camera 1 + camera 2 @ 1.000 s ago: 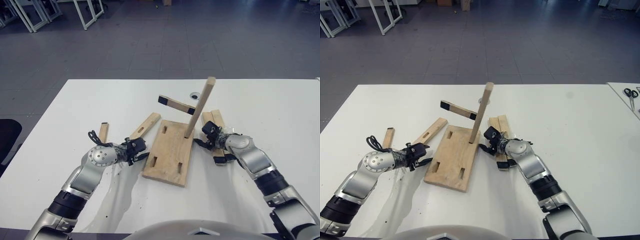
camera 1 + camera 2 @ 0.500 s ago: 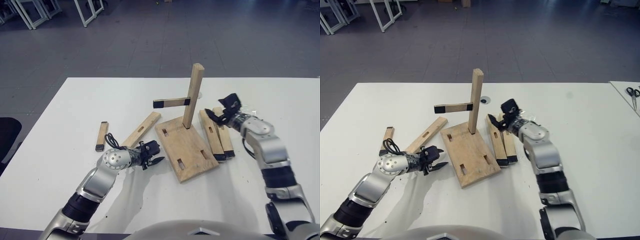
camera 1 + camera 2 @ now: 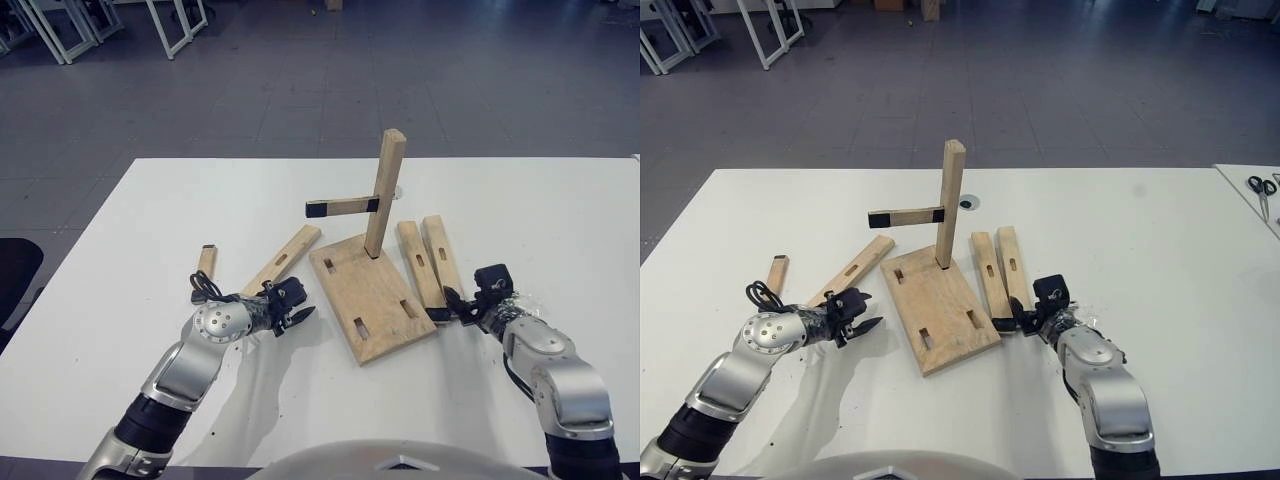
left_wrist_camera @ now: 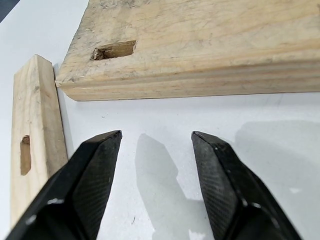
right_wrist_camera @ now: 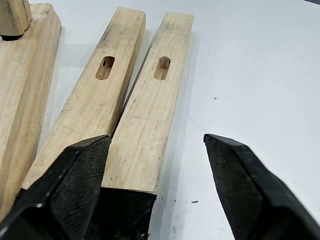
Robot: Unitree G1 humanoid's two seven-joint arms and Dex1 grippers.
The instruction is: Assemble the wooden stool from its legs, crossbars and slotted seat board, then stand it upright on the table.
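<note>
Near right end effector (image 5: 156,137) lie two slotted legs (image 5: 150,107)

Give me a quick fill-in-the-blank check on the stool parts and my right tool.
The pale wooden slotted seat board lies flat with ___ wooden leg standing upright in it.
The short black-tipped wooden crossbar on that leg points toward the robot's ___.
Right of the board, ___ loose slotted wooden legs lie side by side.
The right tool sits at their black-capped ends, jaws ___.
Missing words: one; left; two; open.
</note>
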